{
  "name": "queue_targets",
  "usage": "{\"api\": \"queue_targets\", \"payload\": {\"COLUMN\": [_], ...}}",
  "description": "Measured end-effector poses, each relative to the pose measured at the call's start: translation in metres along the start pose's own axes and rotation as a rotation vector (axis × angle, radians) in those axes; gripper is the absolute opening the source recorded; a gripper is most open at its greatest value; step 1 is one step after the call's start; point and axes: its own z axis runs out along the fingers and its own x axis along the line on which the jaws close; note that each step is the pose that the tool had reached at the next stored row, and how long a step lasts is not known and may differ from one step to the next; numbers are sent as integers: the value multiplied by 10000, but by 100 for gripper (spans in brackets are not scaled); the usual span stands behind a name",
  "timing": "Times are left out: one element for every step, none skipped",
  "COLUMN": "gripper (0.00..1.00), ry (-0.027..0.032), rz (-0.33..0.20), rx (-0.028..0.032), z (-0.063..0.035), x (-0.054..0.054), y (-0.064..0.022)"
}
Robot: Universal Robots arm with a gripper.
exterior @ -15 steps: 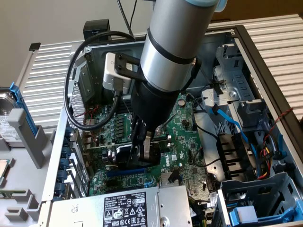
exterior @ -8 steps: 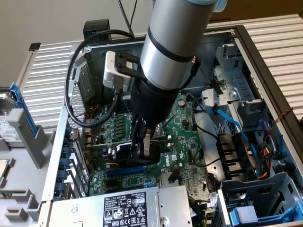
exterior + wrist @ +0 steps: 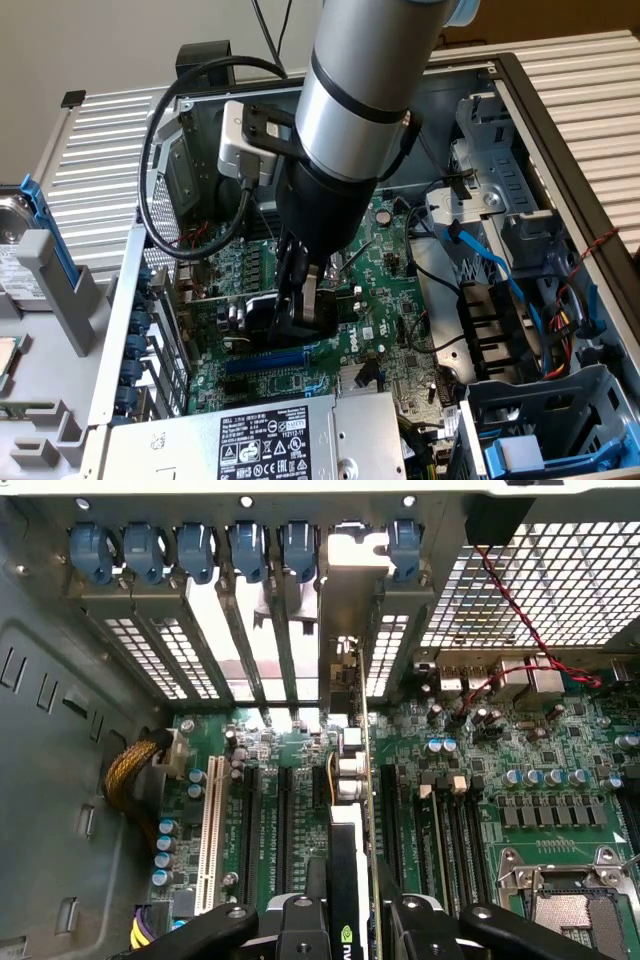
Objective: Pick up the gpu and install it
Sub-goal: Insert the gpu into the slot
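Exterior view: your gripper [image 3: 303, 290] has its jaws closed narrowly on the gpu [image 3: 290, 322], holding it edge-down on the motherboard [image 3: 400, 290], at twelve o'clock from the power supply [image 3: 180, 445]. That is probably so its edge lines up with a slot.

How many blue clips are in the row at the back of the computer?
6 blue clips in the wrist view: five side by side, one alone past a gap, where another may hide.
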Motion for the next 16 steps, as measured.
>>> {"api": "queue_targets", "payload": {"gripper": [29,29,29,29,29,29,29,29,29,29,29,29,29,29,29,29], "ry": [1,1,0,-1,-1,-3,-3,-5,-6,-6,-7,-8,-10,-9,-10,-10], "rz": [0,0,2,2,0,1,0,-1,0,-1,-1,-2,-2,-3,-3,-2], "rx": [0,0,5,20,47,83,123,161,190,207,223,244,265,282,292,295], "z": [0,0,4,12,23,37,50,61,68,72,78,85,93,100,107,113], "x": [0,0,0,0,0,1,1,0,-1,-2,-2,-3,-4,-6,-10,-12], "y": [0,1,5,9,15,23,32,39,44,47,50,55,63,75,89,102]}}
